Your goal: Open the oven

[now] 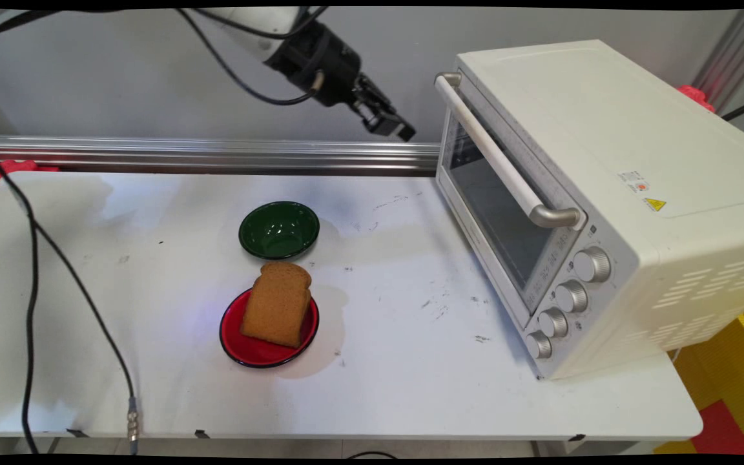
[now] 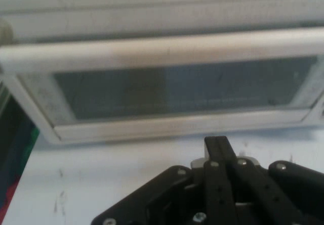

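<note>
A brown bread slice (image 1: 276, 303) is seen lying on a round red plate (image 1: 243, 345), centre-left; a dark green bowl (image 1: 279, 230) is placed just above. The black two-finger gripper (image 1: 396, 127), fingers pressed together, is held aloft at upper centre, near the closed cream toaster oven (image 1: 611, 194) with its bar handle (image 2: 162, 50) at right.

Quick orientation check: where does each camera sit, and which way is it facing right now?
Main view: fixed above the table's near side, looking down across the white table to the wall; the black two-finger hand hangs at top.
Hand view: on the hand, facing the cream toaster oven's glass door; fingers together.
Shared: the cream toaster oven, door shut, and its bar handle.
</note>
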`<state>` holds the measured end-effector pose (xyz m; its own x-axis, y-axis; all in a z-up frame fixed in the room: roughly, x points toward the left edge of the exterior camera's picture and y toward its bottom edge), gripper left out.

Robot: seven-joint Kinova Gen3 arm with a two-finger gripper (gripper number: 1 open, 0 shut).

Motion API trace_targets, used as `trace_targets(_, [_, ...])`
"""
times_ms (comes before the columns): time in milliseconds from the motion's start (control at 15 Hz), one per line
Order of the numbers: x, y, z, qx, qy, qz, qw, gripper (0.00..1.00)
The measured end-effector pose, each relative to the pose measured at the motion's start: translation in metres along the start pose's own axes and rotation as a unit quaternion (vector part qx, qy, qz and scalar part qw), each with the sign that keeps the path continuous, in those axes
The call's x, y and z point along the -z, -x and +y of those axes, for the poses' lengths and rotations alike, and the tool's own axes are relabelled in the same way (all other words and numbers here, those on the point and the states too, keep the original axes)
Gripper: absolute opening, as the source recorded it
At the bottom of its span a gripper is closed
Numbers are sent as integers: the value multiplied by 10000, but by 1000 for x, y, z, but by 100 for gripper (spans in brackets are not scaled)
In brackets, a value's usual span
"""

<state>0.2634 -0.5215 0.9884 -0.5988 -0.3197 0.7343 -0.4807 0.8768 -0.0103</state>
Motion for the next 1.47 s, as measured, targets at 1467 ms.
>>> trace_targets(1467, [-87, -91, -7, -51, 228, 50, 9997, 0])
